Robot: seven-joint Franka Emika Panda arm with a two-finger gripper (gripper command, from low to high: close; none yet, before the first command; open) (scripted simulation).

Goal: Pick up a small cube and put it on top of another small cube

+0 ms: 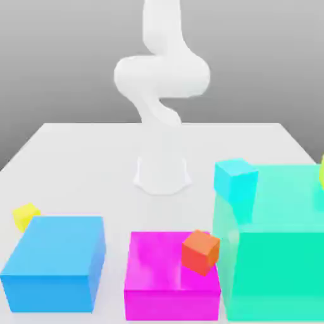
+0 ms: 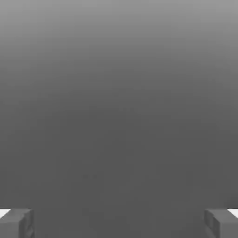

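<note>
Exterior view position: low and close to the near edge of the white table (image 1: 76,152), facing the arm's base (image 1: 162,177) at frame centre.
Exterior view angle: slightly downward; the blue block (image 1: 57,259), magenta block (image 1: 168,278) and green block (image 1: 278,247) crowd the bottom of the frame.
Hand view position: on the hand, with the fingertips (image 2: 16,223) at the lower corners, far apart.
Hand view facing: plain grey backdrop.
Shared: no object; grey background alike.

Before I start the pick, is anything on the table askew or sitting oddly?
Yes: the small orange-red cube sits tilted on a corner of the big magenta block, overhanging its edge. The small cyan cube also looks skewed against the big green block. The small yellow cube rests on the table.
</note>
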